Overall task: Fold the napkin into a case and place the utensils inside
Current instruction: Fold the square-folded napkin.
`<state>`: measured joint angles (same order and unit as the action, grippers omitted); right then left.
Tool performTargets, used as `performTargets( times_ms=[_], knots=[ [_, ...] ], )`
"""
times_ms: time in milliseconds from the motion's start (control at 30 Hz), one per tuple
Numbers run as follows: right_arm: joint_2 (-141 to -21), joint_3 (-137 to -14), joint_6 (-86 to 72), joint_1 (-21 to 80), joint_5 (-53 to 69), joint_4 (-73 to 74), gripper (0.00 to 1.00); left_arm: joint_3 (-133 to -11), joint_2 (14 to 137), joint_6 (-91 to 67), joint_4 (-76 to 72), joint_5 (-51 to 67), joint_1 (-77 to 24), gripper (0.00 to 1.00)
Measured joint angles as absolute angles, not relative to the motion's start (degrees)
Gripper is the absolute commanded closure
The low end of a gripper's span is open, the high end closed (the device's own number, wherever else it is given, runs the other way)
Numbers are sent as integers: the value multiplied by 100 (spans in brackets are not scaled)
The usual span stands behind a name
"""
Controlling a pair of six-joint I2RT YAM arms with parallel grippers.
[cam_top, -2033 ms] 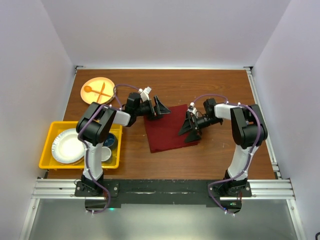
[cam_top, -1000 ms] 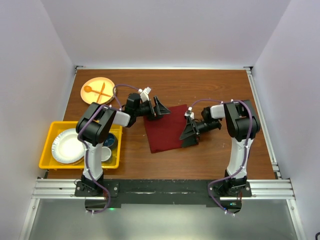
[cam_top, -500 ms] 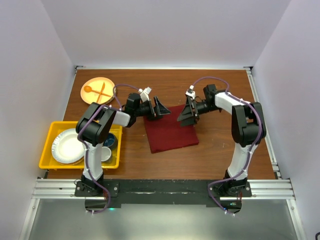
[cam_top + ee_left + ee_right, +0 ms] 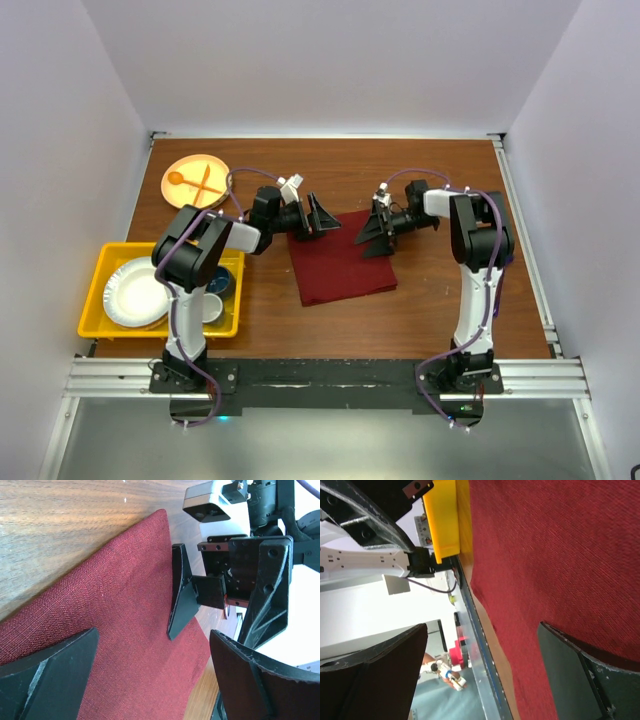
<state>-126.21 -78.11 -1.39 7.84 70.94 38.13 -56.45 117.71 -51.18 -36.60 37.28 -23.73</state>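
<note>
Napkin flat, near-square, edges skewed to table; left claw, right claw both wide open, empty.

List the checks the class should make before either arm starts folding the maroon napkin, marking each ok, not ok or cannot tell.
1. Napkin spread flat, unfolded: ok.
2. Left gripper open, over the napkin's far edge: ok.
3. Right gripper open, by the napkin's right edge: ok.
4. Cloth gripped for the fold: not ok, neither gripper holds it.
5. Metallic utensils located: cannot tell, none in view.
6. Nothing lying on the napkin: ok.
</note>
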Motion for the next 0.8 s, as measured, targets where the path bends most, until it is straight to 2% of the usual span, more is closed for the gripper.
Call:
performTargets(
  times_ms=[233,400,433,467,533,567,600,667,767,800],
  knots=[
    [-12737,-8355,405,620,6724,4587,10,-5509,11550,-4801,-3450,3806,-2434,0],
    [-12733,-9131,919,648,6093,5142,17,-5387,10932,-3618,-2578,3785,-2648,0],
    [-12713,-9273,1004,659,5981,5238,21,-5356,10680,-3240,-2340,3743,-2696,0],
    [-12663,-9354,1061,670,5874,5308,31,-5349,10420,-2882,-2115,3691,-2746,0],
    [-12438,-9384,1186,698,5577,5433,46,-5349,9863,-2021,-1745,3597,-2801,0],
    [-12283,-9367,1199,720,5415,5483,60,-5363,9605,-1577,-1564,3503,-2810,0],
    [-12099,-9317,1205,757,5205,5487,66,-5393,9389,-1094,-1387,3406,-2816,0],
    [-11710,-9164,1205,847,4814,5454,74,-5472,9115,-211,-1050,3205,-2834,0],
    [-11198,-8766,1162,1039,4252,5349,80,-5520,9050,945,-532,2873,-2897,1],
    [-11076,-8604,1153,1111,4080,5308,85,-5509,9063,1321,-333,2757,-2945,3]
  ],
)
